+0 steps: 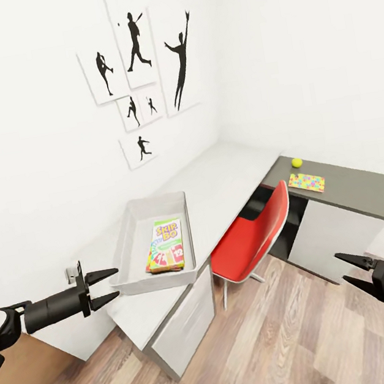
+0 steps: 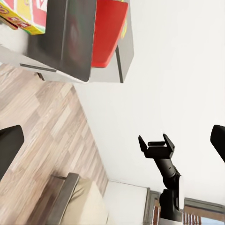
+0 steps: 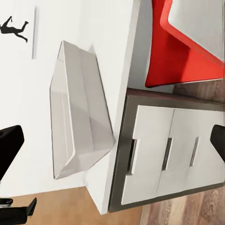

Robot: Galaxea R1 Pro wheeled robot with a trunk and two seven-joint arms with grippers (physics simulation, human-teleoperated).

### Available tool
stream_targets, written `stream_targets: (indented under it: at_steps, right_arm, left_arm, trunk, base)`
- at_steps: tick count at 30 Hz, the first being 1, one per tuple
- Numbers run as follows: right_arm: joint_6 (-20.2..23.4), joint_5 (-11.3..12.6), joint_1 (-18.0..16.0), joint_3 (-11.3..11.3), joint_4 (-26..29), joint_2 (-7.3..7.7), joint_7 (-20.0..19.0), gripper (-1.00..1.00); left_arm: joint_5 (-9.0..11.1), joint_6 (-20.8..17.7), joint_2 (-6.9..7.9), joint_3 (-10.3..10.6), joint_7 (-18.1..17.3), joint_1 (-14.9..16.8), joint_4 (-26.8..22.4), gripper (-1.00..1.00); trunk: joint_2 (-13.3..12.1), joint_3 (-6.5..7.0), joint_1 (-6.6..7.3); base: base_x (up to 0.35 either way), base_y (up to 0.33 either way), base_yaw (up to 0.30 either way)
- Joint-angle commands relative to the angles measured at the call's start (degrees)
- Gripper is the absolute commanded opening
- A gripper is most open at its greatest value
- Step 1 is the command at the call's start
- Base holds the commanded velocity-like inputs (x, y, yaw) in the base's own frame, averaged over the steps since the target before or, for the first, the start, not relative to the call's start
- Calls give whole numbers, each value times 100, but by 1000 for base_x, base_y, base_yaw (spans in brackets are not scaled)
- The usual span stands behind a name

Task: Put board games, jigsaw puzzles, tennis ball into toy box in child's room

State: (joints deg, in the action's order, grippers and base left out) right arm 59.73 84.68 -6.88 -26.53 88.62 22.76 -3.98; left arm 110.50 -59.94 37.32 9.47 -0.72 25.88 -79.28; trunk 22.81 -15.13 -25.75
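Observation:
The pale grey toy box stands on the near end of the table, with the "SKIP BO" board game lying flat inside it. On the table's dark far end sit the tennis ball and a bright jigsaw puzzle. My left gripper hovers open and empty just off the toy box's near left corner. My right gripper hangs open and empty over the floor, right of the chair. The right wrist view has the toy box from the side. A grey-framed bed edge appears in the left wrist view.
A red chair is tucked under the table between the white drawers and the grey end cabinet. Wood floor spreads in front. Silhouette posters hang on the wall behind the table.

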Motion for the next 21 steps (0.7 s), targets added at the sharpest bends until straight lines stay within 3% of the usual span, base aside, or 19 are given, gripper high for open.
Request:
stream_targets:
  at_steps: [1,21]
  right_arm:
    - [27,-48,-6,-7,-1,0,-42,100]
    - [27,-57,-6,-18,-11,0,-35,100]
  left_arm:
    - [6,-6,5,9,-7,5,0,100]
    - [6,-6,-2,11,-7,5,-36,100]
  trunk:
    - [11,-4,-4]
    - [11,135,-4]
  base:
    - [27,0,-210]
    - [48,-85,-210]
